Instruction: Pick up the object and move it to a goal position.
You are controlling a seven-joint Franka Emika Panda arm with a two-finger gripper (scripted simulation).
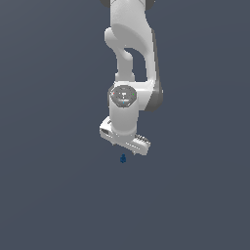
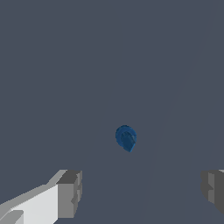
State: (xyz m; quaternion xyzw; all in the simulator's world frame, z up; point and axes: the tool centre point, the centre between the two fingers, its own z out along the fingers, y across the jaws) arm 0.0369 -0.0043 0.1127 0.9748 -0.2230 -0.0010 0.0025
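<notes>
The small dark blue lumpy object (image 2: 126,138) lies on the grey desk (image 1: 53,195), just below the hand (image 1: 128,146), whose 2 fingers (image 2: 70,192) stand wide apart and hold nothing. It looks light, rigid and uneven; pinching across its broader middle seems safest, since its rounded lumps could slip.

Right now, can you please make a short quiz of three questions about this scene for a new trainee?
1. True or false: the fingers are shut on the blue object.
2. Which colour is the object? A) red B) dark blue C) green
3. Fill in: in the exterior view, the object sits just ____ the gripper.

Key: 1. False; the fingers stand wide apart and the object lies free between them in the wrist view. 2. B. 3. below.
</notes>
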